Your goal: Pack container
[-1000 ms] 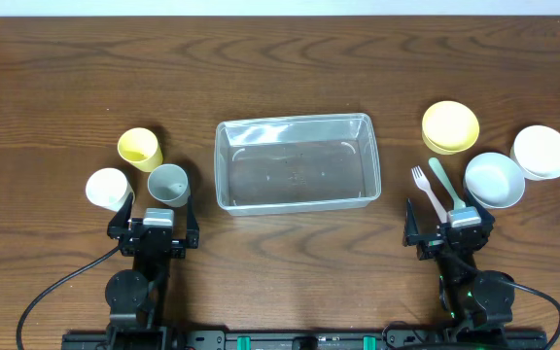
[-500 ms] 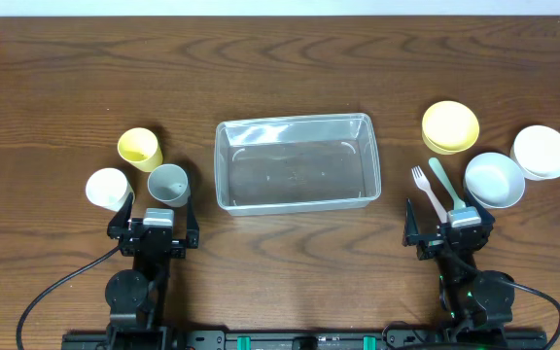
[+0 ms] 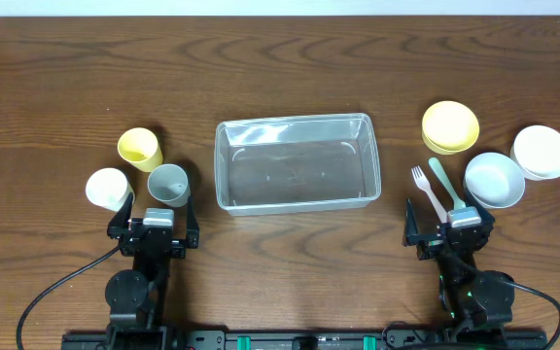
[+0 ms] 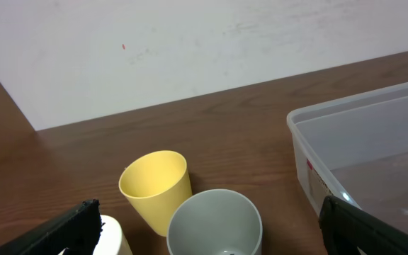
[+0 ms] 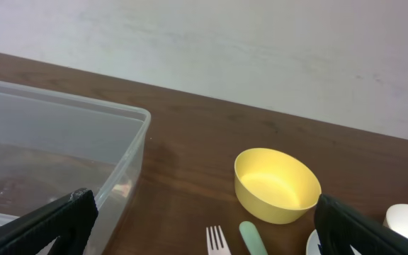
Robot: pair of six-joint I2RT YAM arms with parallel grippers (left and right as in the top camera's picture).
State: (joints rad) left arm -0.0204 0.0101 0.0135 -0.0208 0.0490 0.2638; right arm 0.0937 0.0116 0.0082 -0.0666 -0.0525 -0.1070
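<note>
**Overhead:** The clear plastic container point(image 3: 293, 122) is set at the middle of the bench point(image 3: 280, 58). A yellow cup point(image 3: 139, 149), white cup point(image 3: 109, 189) and grey cup point(image 3: 168, 183) are grouped to its left. A yellow bowl point(image 3: 450, 127), pale blue bowl point(image 3: 494, 180), white bowl point(image 3: 542, 153), pale fork point(image 3: 428, 192) and green utensil point(image 3: 445, 182) are laid to its right. The left hand point(image 3: 154, 218) and right hand point(image 3: 448, 220) are parked at the near edge.

**Left wrist:** The left hand is spread wide and nothing is held. The grey cup is seen ahead and the container to the right.

**Right wrist:** The right hand is spread wide and nothing is held. The container is seen to the left and the yellow bowl ahead.

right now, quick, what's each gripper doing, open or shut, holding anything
left gripper: open, holding nothing
right gripper: open, holding nothing
</note>
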